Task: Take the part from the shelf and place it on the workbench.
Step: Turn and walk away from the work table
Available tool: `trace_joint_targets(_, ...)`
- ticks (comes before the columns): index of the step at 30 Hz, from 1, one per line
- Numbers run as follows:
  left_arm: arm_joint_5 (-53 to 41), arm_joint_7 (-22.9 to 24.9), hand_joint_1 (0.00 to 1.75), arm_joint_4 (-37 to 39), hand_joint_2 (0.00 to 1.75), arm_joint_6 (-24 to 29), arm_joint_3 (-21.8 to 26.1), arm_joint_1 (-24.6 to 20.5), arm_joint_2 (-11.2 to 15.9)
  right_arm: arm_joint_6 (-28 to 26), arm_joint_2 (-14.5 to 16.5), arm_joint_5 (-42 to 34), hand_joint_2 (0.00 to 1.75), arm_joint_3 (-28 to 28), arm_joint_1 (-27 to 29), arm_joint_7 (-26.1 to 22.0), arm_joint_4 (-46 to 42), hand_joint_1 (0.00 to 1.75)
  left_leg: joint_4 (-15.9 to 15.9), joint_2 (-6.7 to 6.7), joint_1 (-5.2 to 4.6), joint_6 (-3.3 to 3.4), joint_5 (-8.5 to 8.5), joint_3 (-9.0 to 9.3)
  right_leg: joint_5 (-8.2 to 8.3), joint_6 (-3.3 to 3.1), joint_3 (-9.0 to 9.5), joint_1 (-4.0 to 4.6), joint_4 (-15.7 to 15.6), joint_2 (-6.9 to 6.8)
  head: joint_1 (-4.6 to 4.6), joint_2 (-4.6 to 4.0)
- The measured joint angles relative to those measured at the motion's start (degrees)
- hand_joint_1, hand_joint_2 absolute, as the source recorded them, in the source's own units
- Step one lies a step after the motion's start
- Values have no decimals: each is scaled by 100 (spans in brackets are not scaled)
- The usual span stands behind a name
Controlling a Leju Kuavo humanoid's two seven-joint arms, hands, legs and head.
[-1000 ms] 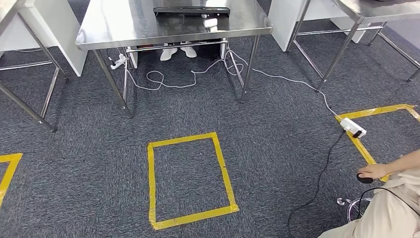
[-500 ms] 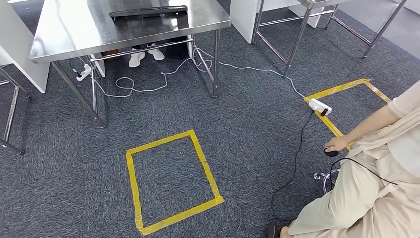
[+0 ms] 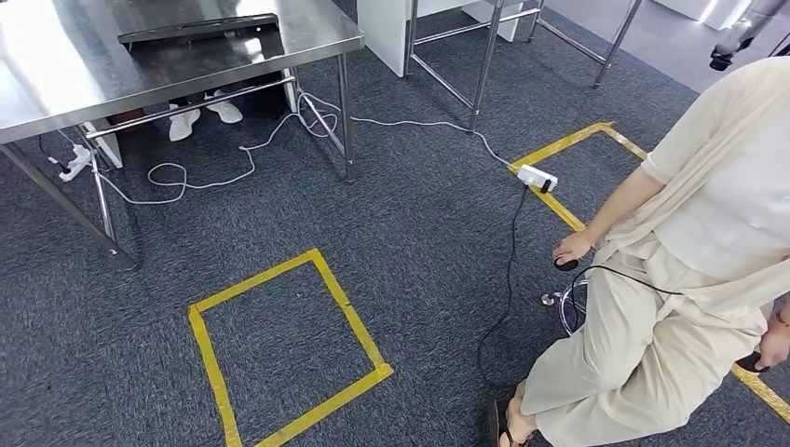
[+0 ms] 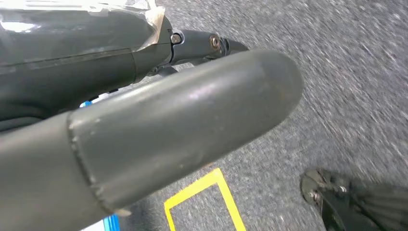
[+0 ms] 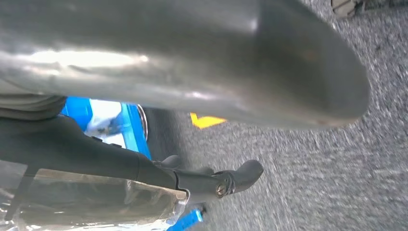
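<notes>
A steel workbench stands at the far left in the head view, with a flat black item lying on its top. My left hand hangs over the grey carpet; its thick thumb and dark fingers are stretched out and apart, with nothing between them. Over the same carpet my right hand hangs the same way, its fingers extended and empty.
A person in beige sits close on my right, one hand holding a black puck. A yellow tape square marks the carpet ahead. A power strip and its cables cross the floor. Another table's legs stand behind.
The camera has swung to the right: the workbench and tape square slid left in the picture, and the seated person came much further into view. Nothing was picked up or put down.
</notes>
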Motion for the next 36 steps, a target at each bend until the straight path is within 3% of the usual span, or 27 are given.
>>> trace_joint_targets(2,14,-2,0,-1,0,24,-8,-1,0,0,3,-1,0,0,1,1,-1,0,-35,158,-11,92,52,-25,-182,-3,-172,6,323,-309,32,1)
trace_joint_targets(4,28,-3,0,-1,0,34,-8,8,1,0,10,-1,0,0,-13,-2,-2,0,-37,334,-40,134,69,-60,-546,-40,-509,8,1035,-572,63,0)
trace_joint_targets(6,39,-2,0,0,0,37,-9,17,1,0,16,-1,0,0,-16,-9,-2,0,-36,517,-65,147,77,-90,-776,-22,-755,4,1633,-601,64,1)
trace_joint_targets(7,43,-1,0,0,0,38,-9,16,1,0,19,-1,0,0,-10,-15,-2,0,-35,600,-73,149,79,-99,-772,9,-722,5,1658,-607,66,1)
trace_joint_targets(8,48,-1,0,0,0,41,-9,13,1,-1,21,1,0,0,-3,-23,-2,0,-35,675,-79,150,80,-100,-681,47,-553,6,1427,-629,65,1)
trace_joint_targets(10,54,3,0,0,0,45,-9,4,1,-8,25,5,0,0,0,-42,-3,0,-35,797,-88,143,79,-80,-425,79,-20,20,568,-821,67,1)
trace_joint_targets(11,56,8,0,0,0,47,-9,2,1,-16,27,5,0,0,-10,-53,-5,0,-34,853,-100,125,73,-68,-324,54,178,52,212,-939,65,0)
trace_joint_targets(13,57,22,0,0,0,51,-10,-5,3,-41,37,2,0,0,-30,-69,-8,0,-35,953,-117,68,58,-36,-247,-37,293,115,-58,-1051,61,-1)
trace_joint_targets(14,57,27,0,0,0,54,-10,-11,3,-52,41,-1,0,0,-32,-74,-9,0,-41,1010,-124,32,52,-16,-227,-78,273,137,-63,-999,60,-1)
trace_joint_targets(15,55,31,0,-1,0,55,-10,-18,4,-61,49,-3,0,0,-27,-75,-9,0,-32,1021,-109,-4,41,-4,-203,-120,284,85,-82,-931,56,-1)
trace_joint_targets(16,51,33,0,-1,0,55,-10,-24,7,-67,57,-7,0,0,-24,-77,-9,0,9,944,-95,-39,-2,-9,-178,-157,298,46,-104,-868,44,-1)
trace_joint_targets(18,37,38,0,-2,0,53,-11,-20,16,-73,76,-22,0,-2,-25,-79,-9,0,382,615,-57,-97,-279,-153,-118,-248,322,-42,-139,-750,16,0)
trace_joint_targets(19,23,40,0,-2,0,49,-12,-12,21,-75,87,-33,0,-5,-26,-80,-9,0,723,450,-50,-116,-485,-297,-104,-274,304,-29,-137,-694,5,1)
trace_joint_targets(21,-6,42,0,-2,0,37,-14,7,27,-78,102,-61,0,-18,-21,-79,-9,0,1386,323,-35,-150,-766,-600,-88,-296,282,-23,-133,-554,0,0)
trace_joint_targets(22,-21,38,0,-2,0,31,-16,13,31,-78,105,-73,0,-25,-17,-75,-9,0,1505,310,-25,-167,-751,-663,-84,-298,278,-22,-127,-478,-2,-1)
trace_joint_targets(23,-36,34,0,-2,0,28,-21,14,36,-79,107,-83,0,-30,-13,-65,-9,0,1395,300,-7,-182,-613,-621,-83,-293,278,-26,-114,-395,-1,-1)
trace_joint_targets(24,-50,29,0,-2,0,27,-27,13,43,-79,109,-89,0,-33,-10,-51,-9,0,1100,272,20,-196,-400,-492,-88,-285,278,-33,-90,-313,-1,-1)
trace_joint_targets(26,-73,23,0,-1,0,26,-45,11,56,-79,114,-99,0,-38,-14,-18,-9,0,410,53,78,-216,-73,-192,-114,-237,226,-24,-4,-161,1,-1)
trace_joint_targets(28,-82,21,0,0,0,23,-60,9,60,-81,116,-113,0,-54,-24,6,-9,0,122,-102,73,-187,-20,-85,-116,-151,134,-3,54,-41,0,0)
trace_joint_targets(30,-86,25,0,0,0,23,-65,-3,62,-83,111,-127,0,-79,-8,18,-9,0,91,0,28,-91,0,-92,-83,-58,54,7,49,61,-1,1)
trace_joint_targets(31,-87,28,0,0,0,25,-66,-9,63,-83,107,-134,0,-92,4,19,-9,0,66,69,15,-34,26,-89,-93,-27,12,8,82,12,-2,0)
trace_joint_targets(32,-87,31,0,-1,0,26,-67,-13,63,-83,103,-141,0,-104,10,19,-9,0,39,144,13,21,53,-90,-154,-16,-57,13,199,-102,9,0)
trace_joint_targets(34,-87,32,0,-2,0,27,-67,-6,64,-83,101,-148,0,-122,2,19,-9,0,10,299,7,89,78,-102,-429,-39,-331,13,749,-424,33,0)
trace_joint_targets(36,-88,33,0,-2,0,27,-67,3,64,-83,100,-148,0,-127,-4,19,-9,0,11,469,-10,105,77,-120,-709,-38,-665,7,1440,-558,45,0)
